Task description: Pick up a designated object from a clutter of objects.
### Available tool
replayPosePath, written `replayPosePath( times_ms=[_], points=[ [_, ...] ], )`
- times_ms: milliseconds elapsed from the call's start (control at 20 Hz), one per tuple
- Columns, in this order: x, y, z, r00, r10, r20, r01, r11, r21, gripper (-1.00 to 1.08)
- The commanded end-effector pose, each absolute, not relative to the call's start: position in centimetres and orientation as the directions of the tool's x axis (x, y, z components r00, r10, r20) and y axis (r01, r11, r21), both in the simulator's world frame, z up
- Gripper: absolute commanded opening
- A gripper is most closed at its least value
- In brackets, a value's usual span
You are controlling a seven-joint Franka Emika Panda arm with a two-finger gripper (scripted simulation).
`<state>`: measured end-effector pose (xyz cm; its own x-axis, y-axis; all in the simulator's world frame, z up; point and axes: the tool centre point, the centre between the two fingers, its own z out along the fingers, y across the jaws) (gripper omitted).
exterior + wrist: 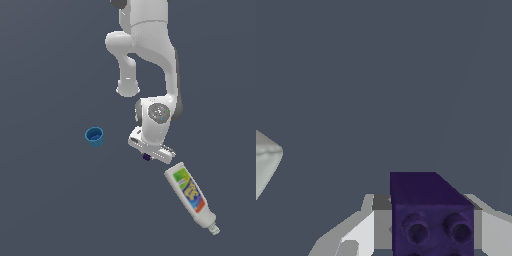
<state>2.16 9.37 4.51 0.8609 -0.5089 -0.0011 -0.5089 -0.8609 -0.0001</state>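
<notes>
The designated object, a tiny dark purple studded block (431, 215), sits between my gripper's (432, 235) two fingers, and both pads press against its sides. In the exterior view the block (146, 157) peeks out just under the white hand, where the gripper (148, 154) is shut on it. Whether the block rests on the floor or hangs above it I cannot tell. Of the clutter, a small blue cup (94, 136) stands upright off to the exterior view's left, and a large white bottle (191, 196) with a colourful label lies on its side toward the lower right.
The arm's white links (145, 45) rise behind the hand in the exterior view. A pale grey-white corner (266, 162) shows at the wrist view's edge; what it belongs to I cannot tell. The floor is plain dark grey.
</notes>
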Motion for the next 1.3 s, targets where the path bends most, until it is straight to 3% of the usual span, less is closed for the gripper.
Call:
replayPosePath(
  times_ms=[0,1250],
  points=[
    [1.7,9.0,5.7,0.861,-0.509,0.000,-0.509,-0.861,-0.001,-1.00],
    [-5.7,2.9,26.2,0.860,-0.510,0.000,-0.510,-0.860,0.000,-1.00]
  ],
)
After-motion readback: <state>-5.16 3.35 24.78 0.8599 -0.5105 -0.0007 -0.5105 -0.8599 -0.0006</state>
